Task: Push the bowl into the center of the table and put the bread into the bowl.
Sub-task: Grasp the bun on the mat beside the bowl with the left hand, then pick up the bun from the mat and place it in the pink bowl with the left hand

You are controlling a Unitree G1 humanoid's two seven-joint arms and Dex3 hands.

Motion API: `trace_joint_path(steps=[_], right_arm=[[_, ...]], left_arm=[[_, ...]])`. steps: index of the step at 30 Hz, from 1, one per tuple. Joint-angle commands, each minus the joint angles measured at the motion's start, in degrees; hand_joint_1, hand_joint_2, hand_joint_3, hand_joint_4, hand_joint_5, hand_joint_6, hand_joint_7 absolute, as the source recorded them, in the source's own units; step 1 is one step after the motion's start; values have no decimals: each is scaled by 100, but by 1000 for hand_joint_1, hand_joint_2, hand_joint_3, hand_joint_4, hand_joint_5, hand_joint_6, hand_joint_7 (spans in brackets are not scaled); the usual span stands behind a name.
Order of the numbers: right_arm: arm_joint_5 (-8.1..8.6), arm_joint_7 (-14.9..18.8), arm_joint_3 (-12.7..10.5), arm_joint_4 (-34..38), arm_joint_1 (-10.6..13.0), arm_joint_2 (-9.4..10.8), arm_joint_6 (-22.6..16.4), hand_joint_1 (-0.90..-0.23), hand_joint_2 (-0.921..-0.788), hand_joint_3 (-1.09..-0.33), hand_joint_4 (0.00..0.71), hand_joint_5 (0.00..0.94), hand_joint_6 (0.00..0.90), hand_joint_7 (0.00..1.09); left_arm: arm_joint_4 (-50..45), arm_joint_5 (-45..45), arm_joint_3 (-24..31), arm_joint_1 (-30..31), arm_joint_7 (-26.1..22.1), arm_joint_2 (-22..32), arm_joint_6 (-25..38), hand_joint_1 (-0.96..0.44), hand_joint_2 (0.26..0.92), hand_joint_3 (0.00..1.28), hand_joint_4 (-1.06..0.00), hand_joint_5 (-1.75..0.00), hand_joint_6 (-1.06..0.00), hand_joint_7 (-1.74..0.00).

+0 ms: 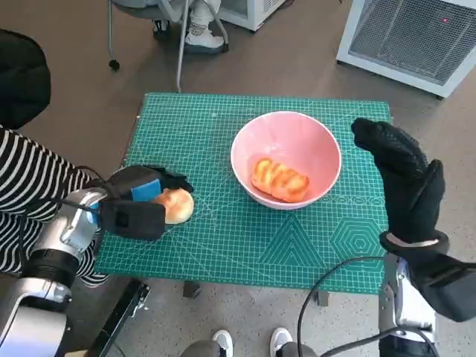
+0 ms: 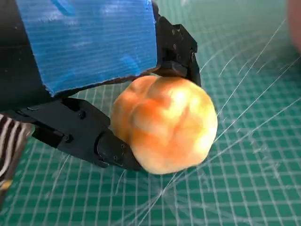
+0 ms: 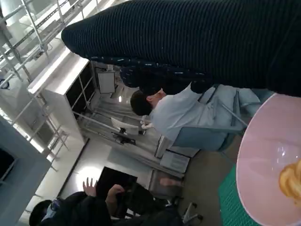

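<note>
At the near left part of the green gridded cutting mat [image 1: 223, 245], the black left hand with blue tape over its back [image 1: 137, 199] closes round a round golden-brown bread roll [image 1: 175, 204]. The left wrist view shows the roll seated between the black fingers [image 2: 176, 47], with one finger pressed against its one side and another bearing on the opposite side, so the roll is pinched between them and bulges out past the fingertips. Whether it rests on the mat or is lifted clear I cannot tell.

Farther in, near the middle of the mat and well apart from that hand, stands a pale pink round bowl [image 1: 297, 137]. A ridged, glazed golden bread [image 1: 280, 178] lies inside it, toward its near wall.

Just beside the bowl's right rim, the right hand in a black knitted glove [image 1: 401, 182] is raised above the mat, fingers stretched out and holding nothing.

Beyond the table, the right wrist view shows a seated person in a pale top [image 3: 183, 113].
</note>
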Motion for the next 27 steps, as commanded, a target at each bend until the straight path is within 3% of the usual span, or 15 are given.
trace_joint_path(steps=[1,7,13,20,27], right_arm=[[-41,-19,12,124,53,-10,27,-780,-921,-780,183,0,61,529],[-35,-11,7,189,8,-19,13,-780,-921,-781,183,1,61,529],[-15,-3,1,226,-56,-26,20,-781,-921,-781,184,1,61,529],[47,25,-24,306,-152,-27,12,-782,-921,-780,184,1,62,528],[59,30,-2,422,-237,16,-34,-782,-921,-778,185,1,64,527]], left_arm=[[146,-19,35,39,212,12,-376,-1,913,34,-779,-1027,-642,-1190],[-155,-346,311,38,229,120,-764,1,918,33,-776,-1028,-628,-1209],[-739,-896,719,-22,-47,163,-874,1,920,59,-746,-1072,-588,-1236],[-1728,-1504,1186,-274,-326,-7,-496,1,918,43,-765,-1058,-616,-1201],[-2440,-1579,1294,-685,-84,-567,13,1,912,25,-793,-1045,-652,-1151]])
